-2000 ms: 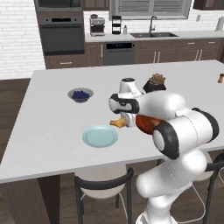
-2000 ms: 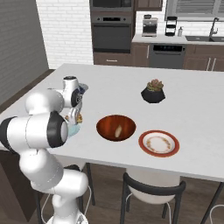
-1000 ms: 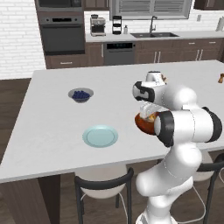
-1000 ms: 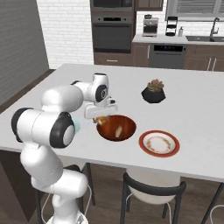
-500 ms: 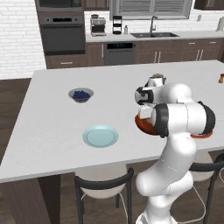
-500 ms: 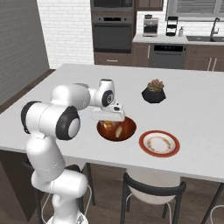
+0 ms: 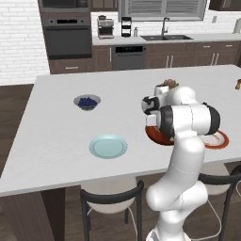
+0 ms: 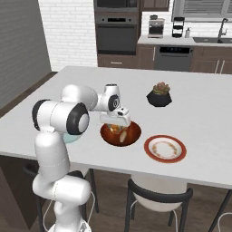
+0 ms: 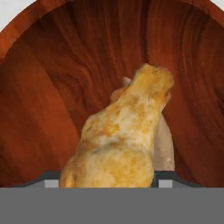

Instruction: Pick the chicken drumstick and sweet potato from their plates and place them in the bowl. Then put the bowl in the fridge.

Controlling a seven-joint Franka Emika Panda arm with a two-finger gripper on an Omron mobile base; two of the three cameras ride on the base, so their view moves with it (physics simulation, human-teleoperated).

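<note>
My gripper (image 8: 118, 123) hangs low inside the dark reddish-brown bowl (image 8: 107, 135), shut on the golden-orange chicken drumstick (image 9: 122, 131). In the hand view the drumstick stands between my fingertips, with the bowl's (image 9: 52, 87) glossy inner wall behind it. The pale sweet potato (image 9: 166, 144) lies on the bowl's floor just beyond the drumstick. The light blue plate (image 7: 108, 146) is bare, left of the bowl (image 7: 154, 136). The white plate with the red-brown rim (image 8: 165, 148) lies bare right of the bowl. The fridge is out of view.
A small grey bowl of blueberries (image 7: 87, 101) sits at the counter's far left. A black plant pot (image 8: 159, 96) stands behind the bowl. Dark stools (image 8: 158, 199) stand along the counter's near edge.
The arm swung from the light blue plate across to the bowl with the drumstick in its grip and lowered it inside. In the last half second it shifted a little.
</note>
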